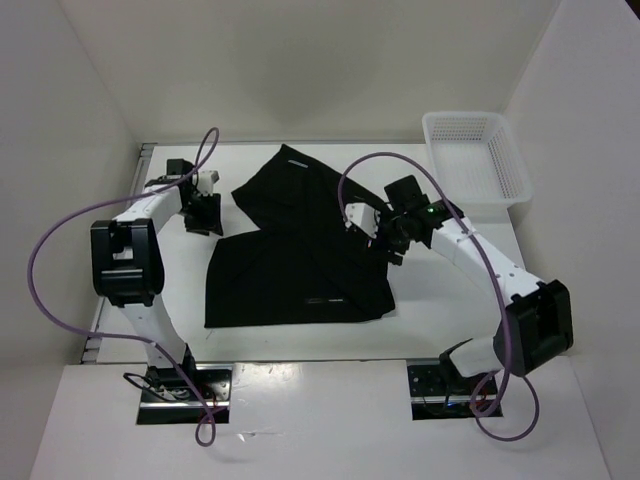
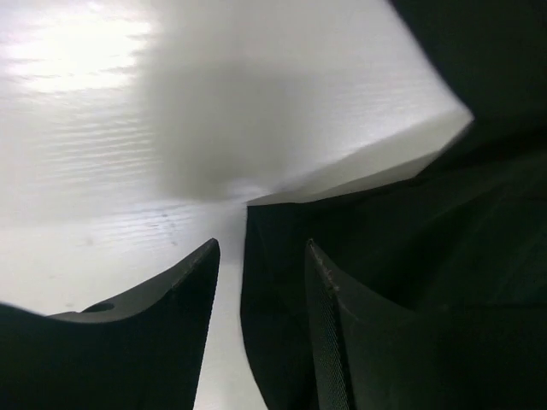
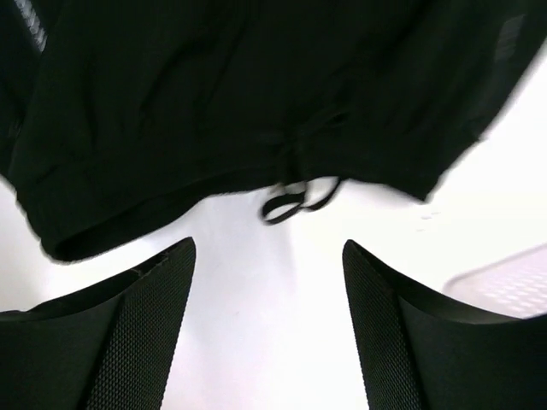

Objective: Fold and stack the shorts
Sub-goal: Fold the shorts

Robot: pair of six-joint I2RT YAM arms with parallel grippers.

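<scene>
Left gripper [image 1: 204,213]: just beside the shorts' [image 1: 300,262] left edge, jaws spread, fabric edge showing in the gap.
Shorts: black, lying flat on the table [image 1: 430,315].
Right gripper [image 1: 386,238]: at the shorts' right edge, jaws spread above white tabletop, drawstring [image 3: 291,202] loop just ahead.
Basket [image 1: 513,165]: white mesh, well right of the shorts.

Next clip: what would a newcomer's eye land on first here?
The black shorts sprawl across the middle of the white table. The left pincer stands open at their left edge, the right pincer open near the drawstring. A white mesh basket sits at the far right corner.
</scene>
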